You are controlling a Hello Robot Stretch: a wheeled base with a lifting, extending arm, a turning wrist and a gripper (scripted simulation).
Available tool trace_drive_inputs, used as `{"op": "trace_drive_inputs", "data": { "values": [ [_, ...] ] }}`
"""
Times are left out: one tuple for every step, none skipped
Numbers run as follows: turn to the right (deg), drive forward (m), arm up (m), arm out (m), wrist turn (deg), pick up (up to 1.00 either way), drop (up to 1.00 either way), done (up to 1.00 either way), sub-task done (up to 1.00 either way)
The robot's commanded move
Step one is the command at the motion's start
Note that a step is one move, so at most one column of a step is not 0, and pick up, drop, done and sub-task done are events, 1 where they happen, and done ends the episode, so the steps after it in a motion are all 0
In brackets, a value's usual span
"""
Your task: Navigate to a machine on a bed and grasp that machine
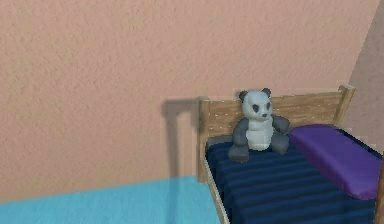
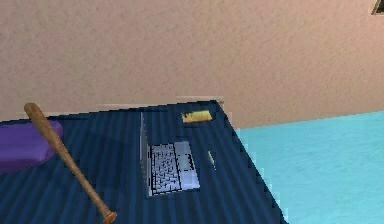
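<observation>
Nearest, a wooden baseball bat (image 2: 68, 162) lies aslant on the blue striped bed (image 2: 235, 195), at eight o'clock from the open laptop (image 2: 172, 168), the machine, which sits mid-cover. A purple pillow (image 2: 25, 145) is at its nine o'clock and a small yellow thing (image 2: 197, 117) at one o'clock. Ahead, a toy panda (image 1: 258, 125) leans on the wooden headboard (image 1: 300, 105). I cannot tell my gripper's state.

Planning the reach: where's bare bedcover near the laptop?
In the arm side view, bare: bedcover between baseball bat and laptop, and between laptop and wall, left of the yellow object. Crowded: the strip right of the laptop, with a small pale item near the bed's edge.
</observation>
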Motion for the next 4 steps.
{"op": "trace_drive_inputs", "data": {
  "values": [
    [0.0,0.00,0.50,0.00,0.0,0.00,0.00,0.00,0.00],
    [0.0,0.00,0.10,0.00,0.0,0.00,0.00,0.00,0.00],
    [0.0,0.00,0.00,0.36,0.0,0.00,0.00,0.00,0.00],
    [0.0,0.00,0.00,0.00,45.0,0.00,0.00,0.00,0.00]
  ]
}}
